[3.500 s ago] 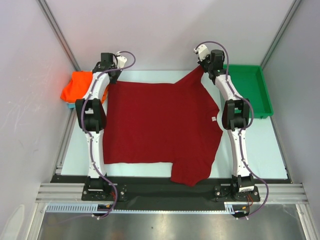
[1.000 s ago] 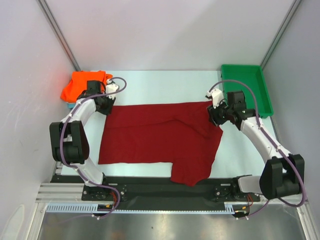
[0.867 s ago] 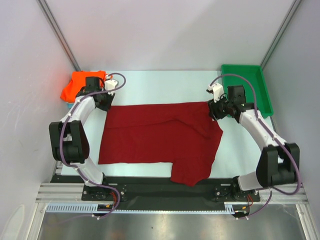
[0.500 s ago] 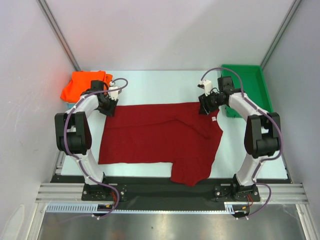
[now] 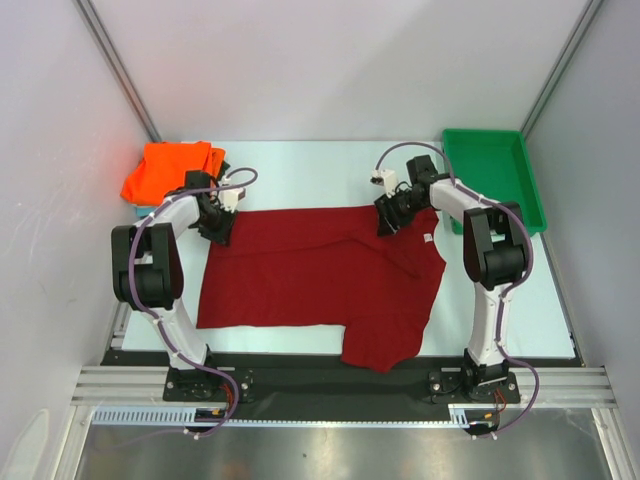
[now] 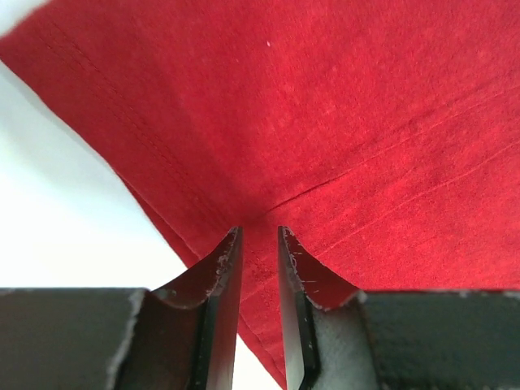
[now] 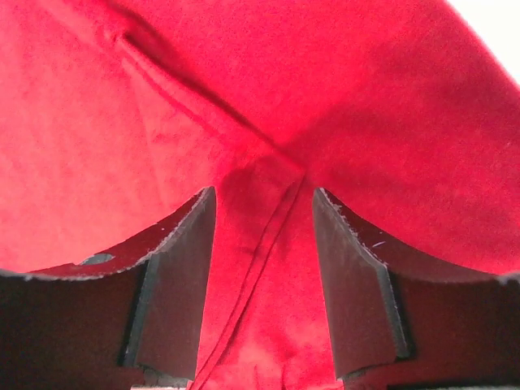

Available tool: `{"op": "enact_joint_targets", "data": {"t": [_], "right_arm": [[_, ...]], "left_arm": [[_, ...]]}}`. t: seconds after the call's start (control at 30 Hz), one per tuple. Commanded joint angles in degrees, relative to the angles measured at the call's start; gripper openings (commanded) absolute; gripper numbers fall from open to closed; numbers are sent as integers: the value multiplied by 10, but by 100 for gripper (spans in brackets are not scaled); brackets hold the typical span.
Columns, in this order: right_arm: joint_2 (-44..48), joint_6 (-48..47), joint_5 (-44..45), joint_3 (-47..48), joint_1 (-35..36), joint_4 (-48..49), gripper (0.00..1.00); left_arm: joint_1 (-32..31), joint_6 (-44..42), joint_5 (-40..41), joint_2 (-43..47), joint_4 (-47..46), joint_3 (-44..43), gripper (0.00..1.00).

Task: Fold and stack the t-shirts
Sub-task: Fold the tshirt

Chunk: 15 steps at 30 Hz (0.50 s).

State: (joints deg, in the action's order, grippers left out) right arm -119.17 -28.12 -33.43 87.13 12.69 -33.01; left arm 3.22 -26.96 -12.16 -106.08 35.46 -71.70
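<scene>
Shift: right pincer point(image 7: 262, 197) slides inward, spreading off the dark red cloth t-shirt point(image 5: 320, 270) | left pincer point(image 6: 259, 232) hovers just above its folded edge, slightly open.

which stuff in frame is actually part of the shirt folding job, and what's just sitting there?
Job: maroon t-shirt, spread on the table; orange t-shirt, far left corner.
Lying about: green plastic tray, far right.

Both wrist views cut the maroon shirt point(image 6: 366, 122) off at their edges. From above, the left gripper point(image 5: 222, 232) and right gripper point(image 5: 386, 224) are too small to show their jaws. Left of the left gripper, an orange shirt point(image 5: 165, 168) hides most of a teal shirt point(image 5: 138, 209).
</scene>
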Motion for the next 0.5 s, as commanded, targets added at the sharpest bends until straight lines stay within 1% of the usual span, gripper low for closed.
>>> {"op": "enact_joint_targets", "data": {"t": [0.0,0.2,0.27,0.3,0.37,0.47], "right_arm": [[-19,0,2,43,1,6,56],[-40,-2,7,54,4,10,54],[-41,-5,6,53,6,8,48],[-40,-5,6,48,7,10,42],[-36,-7,5,45,9,11,37],[-29,-10,3,37,12,11,26]], "left_arm": [[-2,6,-1,17,-2,9,28],[-2,7,-1,22,-5,17,28],[-2,7,0,20,-5,17,28],[-3,7,0,22,-4,17,28],[-2,7,1,22,-5,16,28],[-2,7,3,22,-7,16,27]]}}
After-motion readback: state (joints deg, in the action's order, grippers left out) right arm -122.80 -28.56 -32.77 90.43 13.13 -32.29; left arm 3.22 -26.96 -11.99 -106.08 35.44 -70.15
